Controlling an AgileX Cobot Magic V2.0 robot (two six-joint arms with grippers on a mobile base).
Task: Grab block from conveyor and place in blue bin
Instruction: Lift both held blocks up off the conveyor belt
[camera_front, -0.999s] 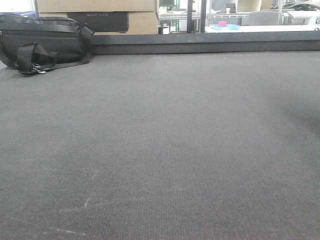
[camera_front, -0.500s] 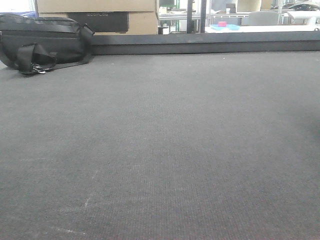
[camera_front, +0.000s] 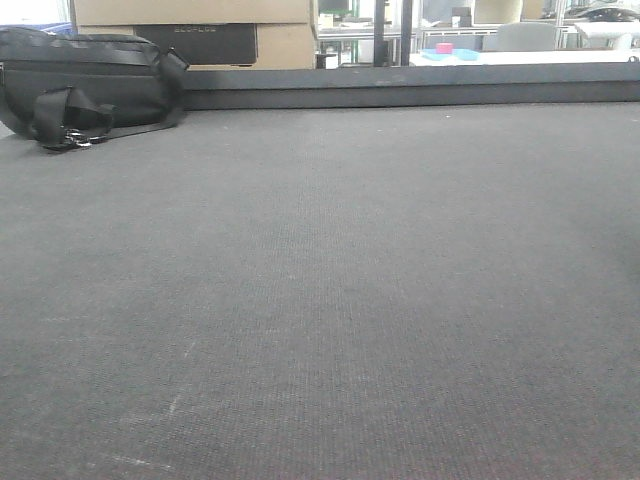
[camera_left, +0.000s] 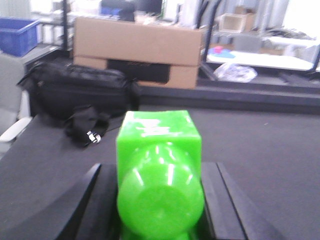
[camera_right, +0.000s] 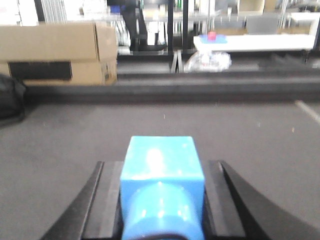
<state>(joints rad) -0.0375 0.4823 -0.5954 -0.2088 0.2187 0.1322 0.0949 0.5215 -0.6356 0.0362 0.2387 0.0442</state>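
Step in hand, judged from the grasp: transfer to the bin.

- Left gripper (camera_left: 157, 170): fingers (camera_left: 80, 205) clamped on a green block (camera_left: 159, 150), over the conveyor (camera_left: 260, 145).
- Right gripper (camera_right: 160, 167): fingers (camera_right: 235, 202) clamped on a blue block (camera_right: 161, 160).

Whether either block is lifted off the belt cannot be told.

Next move: swing the left arm toward the blue bin (camera_left: 17, 34), at 10 o'clock beyond the bag (camera_left: 75, 95). Centre the block over the bin, then part the fingers. The right wrist view does not show the bin.
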